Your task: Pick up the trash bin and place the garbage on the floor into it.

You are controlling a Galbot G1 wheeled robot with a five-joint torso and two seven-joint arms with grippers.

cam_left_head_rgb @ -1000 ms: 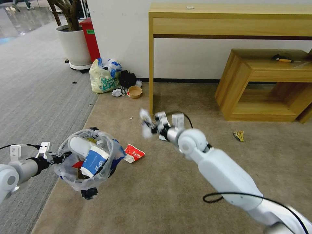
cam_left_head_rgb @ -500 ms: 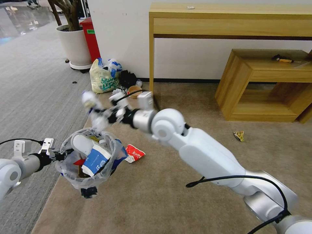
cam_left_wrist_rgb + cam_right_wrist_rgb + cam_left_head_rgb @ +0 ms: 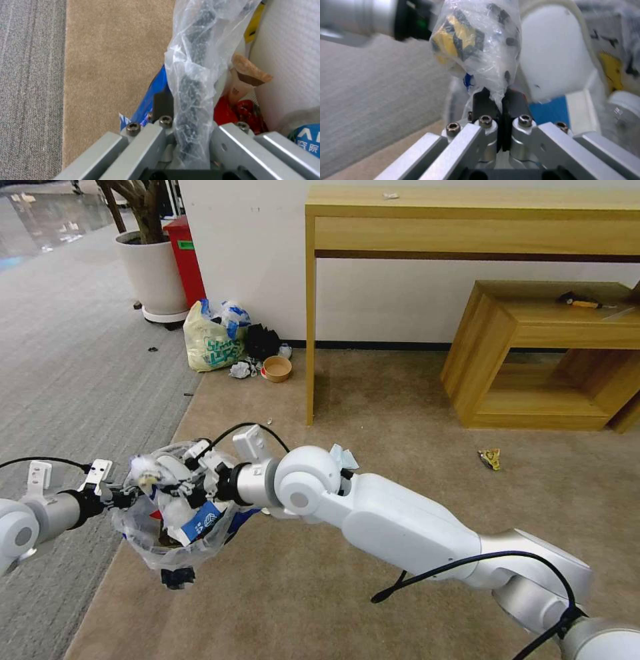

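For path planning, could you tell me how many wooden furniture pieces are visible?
2: a table against the wall, a low shelf right of its leg; the right edge may hide another.

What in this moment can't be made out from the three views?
- Head view: the right gripper and its arm cover much of the trash bin, so most of what lies inside is hidden.
- Right wrist view: the clear plastic packet pinched in the shut fingers is blurred; its contents are unreadable.
- Left wrist view: the left gripper clamps the bagged rim; the bin's body is cut off.
- Head view: the yellow scrap on the carpet is too small to identify.
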